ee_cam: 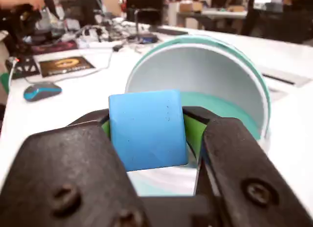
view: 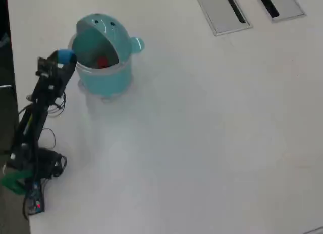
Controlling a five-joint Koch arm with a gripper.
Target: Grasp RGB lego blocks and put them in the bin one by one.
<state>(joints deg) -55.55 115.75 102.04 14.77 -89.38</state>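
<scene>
My gripper (ee_cam: pixel 146 134) is shut on the blue block (ee_cam: pixel 146 129), pressed between the green-padded black jaws. In the overhead view the gripper (view: pixel 65 57) holds the blue block (view: pixel 64 55) at the left rim of the teal bin (view: pixel 108 77). The bin's hood with its cartoon face (view: pixel 101 23) and its side knob (view: pixel 137 44) show there. In the wrist view the bin's open mouth (ee_cam: pixel 230 75) is right ahead of the block. The red block (view: pixel 102 62) lies inside the bin. The yellow-green block is out of view.
The arm (view: pixel 35 118) and its base (view: pixel 30 168) run along the table's left edge in the overhead view. Two grey slotted cable hatches (view: pixel 222 12) sit at the far edge. The wrist view shows a blue mouse (ee_cam: pixel 41 91) and cables on the table beyond.
</scene>
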